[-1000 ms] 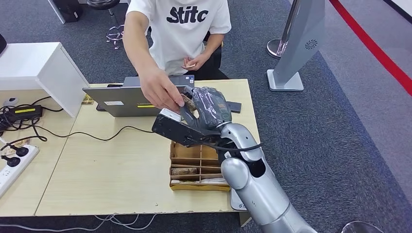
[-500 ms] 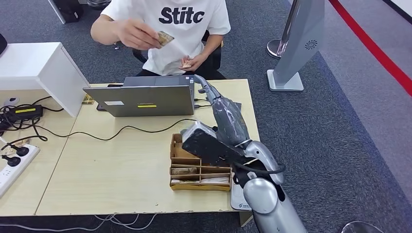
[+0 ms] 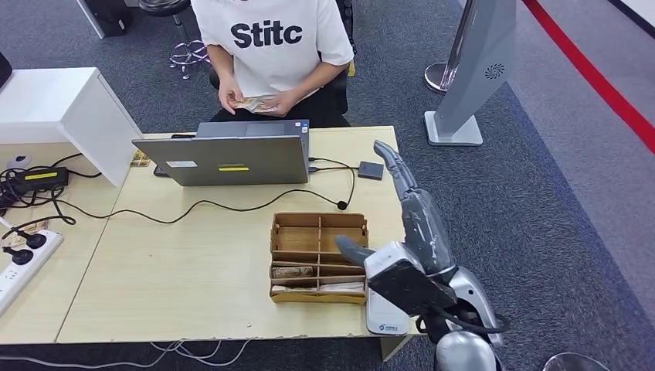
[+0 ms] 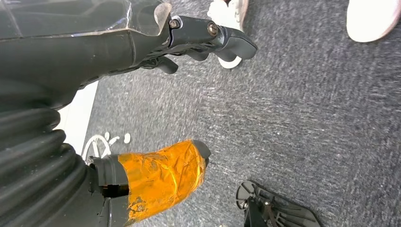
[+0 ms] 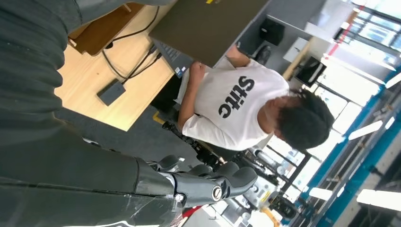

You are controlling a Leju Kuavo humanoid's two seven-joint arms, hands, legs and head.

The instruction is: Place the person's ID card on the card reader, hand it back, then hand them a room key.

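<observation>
My right hand (image 3: 413, 220) hovers over the table's right edge with its fingers stretched forward and nothing in it; its fingers (image 5: 213, 185) also show in the right wrist view. The person (image 3: 274, 39) sits behind the laptop and holds the ID card (image 3: 253, 101) in both hands at their lap. A small dark box lies on the table ahead of my hand, and shows again as the dark pad (image 5: 111, 91). Just left of my hand stands a wooden organiser (image 3: 318, 224) with room key cards (image 3: 293, 272) in its front slots. My left hand (image 4: 189, 42) hangs above the carpet, empty.
An open laptop (image 3: 224, 158) stands at the table's back, with a black cable (image 3: 193, 207) trailing across the tabletop. A white device (image 3: 385, 315) sits at the front edge under my wrist. A power strip (image 3: 19, 259) lies at the far left, and a grey stand (image 3: 471, 69) at the right.
The person took the card from my right hand and drew it back to their lap. My right arm pulled back and to the right, and its fingers straightened out.
</observation>
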